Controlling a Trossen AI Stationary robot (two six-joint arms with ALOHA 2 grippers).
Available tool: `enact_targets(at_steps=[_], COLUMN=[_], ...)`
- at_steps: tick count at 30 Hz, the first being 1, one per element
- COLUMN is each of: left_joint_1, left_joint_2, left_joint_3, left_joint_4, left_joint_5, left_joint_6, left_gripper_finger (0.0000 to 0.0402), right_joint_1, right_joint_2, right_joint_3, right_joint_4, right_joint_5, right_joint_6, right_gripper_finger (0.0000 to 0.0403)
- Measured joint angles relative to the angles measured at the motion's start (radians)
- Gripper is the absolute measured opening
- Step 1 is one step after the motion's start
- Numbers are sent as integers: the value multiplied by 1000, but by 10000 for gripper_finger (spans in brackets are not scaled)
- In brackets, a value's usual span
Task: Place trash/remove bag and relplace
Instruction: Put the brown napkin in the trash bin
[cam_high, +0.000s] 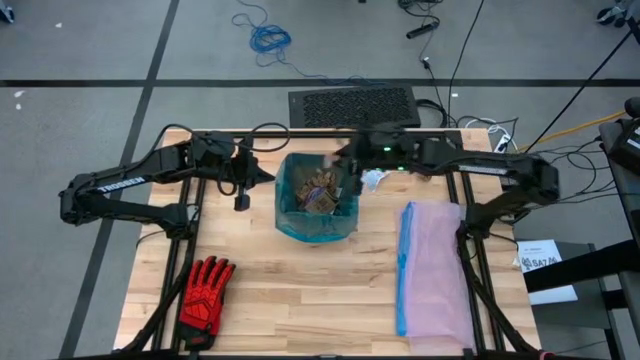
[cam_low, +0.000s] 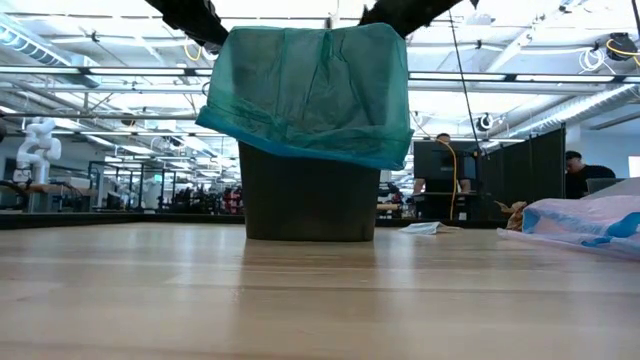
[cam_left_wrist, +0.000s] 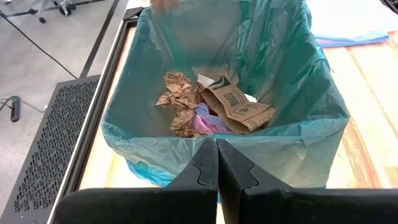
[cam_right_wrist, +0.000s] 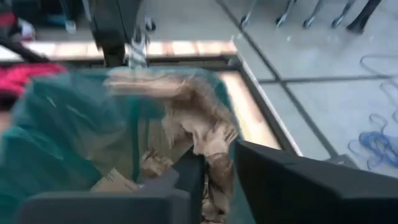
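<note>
High view: the right tool is hanging over the bag at the table's twelve o'clock side, releasing trash; the left tool is waiting at the bag's nine o'clock. Low view: the bag is draping over the bin. Left wrist view: that tool's fingers are pressing together, holding nothing. Right wrist view: its fingers are parting narrowly around a brown paper lump. The trash-placing step appears to be continuing; next, clearing the table probably calls for gripping the trash still lying right of the bin.
</note>
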Motion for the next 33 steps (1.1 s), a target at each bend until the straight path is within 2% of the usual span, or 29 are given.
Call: enact_targets(at_steps=[6, 11, 14, 18, 20, 25, 33], left_joint_1=[0, 0, 0, 0, 0, 0, 0], left_joint_2=[0, 0, 0, 0, 0, 0, 0], left_joint_3=[0, 0, 0, 0, 0, 0, 0], left_joint_4=[-1, -4, -8, -29, -31, -18, -23], left_joint_5=[0, 0, -3, -11, -14, -14, -15], left_joint_6=[0, 0, 0, 0, 0, 0, -1], left_gripper_finger=[0, 0, 0, 0, 0, 0, 0], right_joint_1=[-2, -2, -1, -17, -41, -131, -299], right_joint_2=[96, 78, 55, 41, 38, 37, 38], right_joint_3=[160, 279, 358, 425, 432, 356, 43], right_joint_4=[-131, -299, -471, -754, -889, -1070, -1056], right_joint_5=[8, 13, 83, 262, 305, 323, 318], right_joint_6=[-10, -21, -16, 44, 106, 229, 230], right_gripper_finger=[190, 258, 277, 280, 278, 275, 275])
